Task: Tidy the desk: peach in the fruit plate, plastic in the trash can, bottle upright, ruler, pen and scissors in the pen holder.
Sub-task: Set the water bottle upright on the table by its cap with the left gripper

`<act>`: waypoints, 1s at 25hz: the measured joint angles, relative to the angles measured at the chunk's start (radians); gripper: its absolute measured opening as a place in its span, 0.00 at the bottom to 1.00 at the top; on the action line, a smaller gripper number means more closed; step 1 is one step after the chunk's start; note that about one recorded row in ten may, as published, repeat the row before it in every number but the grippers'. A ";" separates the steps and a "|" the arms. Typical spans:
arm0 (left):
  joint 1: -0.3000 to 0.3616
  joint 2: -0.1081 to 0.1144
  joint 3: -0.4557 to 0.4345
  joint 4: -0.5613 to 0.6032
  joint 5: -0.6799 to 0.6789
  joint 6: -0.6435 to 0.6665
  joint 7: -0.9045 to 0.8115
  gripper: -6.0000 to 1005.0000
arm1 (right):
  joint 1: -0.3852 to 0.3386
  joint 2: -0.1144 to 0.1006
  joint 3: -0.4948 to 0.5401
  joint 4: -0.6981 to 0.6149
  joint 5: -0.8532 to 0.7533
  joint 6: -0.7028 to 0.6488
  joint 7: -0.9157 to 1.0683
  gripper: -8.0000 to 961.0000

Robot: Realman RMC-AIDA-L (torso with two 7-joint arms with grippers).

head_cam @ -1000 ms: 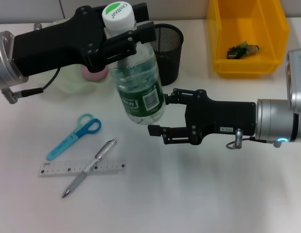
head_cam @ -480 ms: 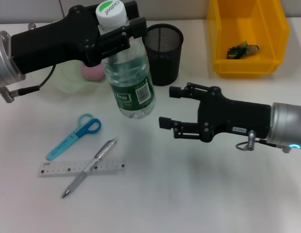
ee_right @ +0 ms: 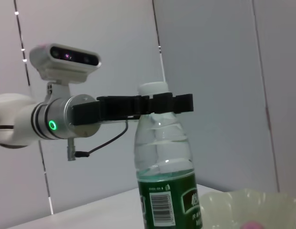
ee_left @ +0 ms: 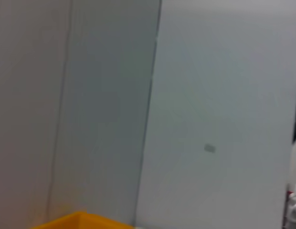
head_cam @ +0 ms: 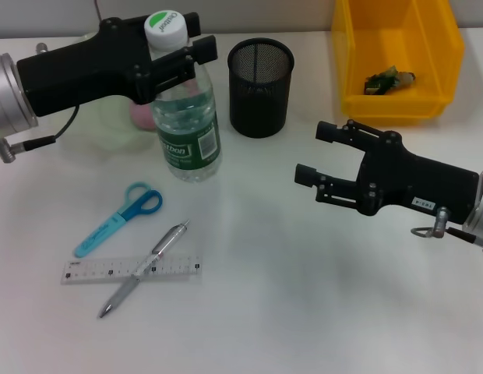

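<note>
Lowered since before, the bottle (head_cam: 185,132) apparently hangs above the tabletop (head_cam: 304,288), neck gripped by the left claw (head_cam: 173,56); beside it, the right claw (head_cam: 318,156) waits open.

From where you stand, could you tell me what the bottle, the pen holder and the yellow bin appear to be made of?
The bottle, gripped at its neck by the left gripper, looks like clear thin plastic: you can see through it, with a glossy green label and white cap. The pen holder appears to be black metal mesh, matte, its walls finely perforated. The yellow bin seems to be moulded plastic, smooth and slightly shiny.
</note>
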 joint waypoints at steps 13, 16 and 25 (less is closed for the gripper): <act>0.059 -0.001 -0.031 0.012 -0.001 -0.050 0.042 0.42 | 0.033 0.003 -0.002 0.105 0.103 -0.016 -0.091 0.82; 0.079 0.000 -0.038 0.022 0.000 -0.069 0.043 0.43 | 0.038 0.002 0.002 0.109 0.105 -0.016 -0.091 0.82; 0.114 0.003 -0.051 0.025 0.001 -0.137 0.082 0.43 | 0.060 0.004 0.008 0.145 0.108 -0.008 -0.094 0.82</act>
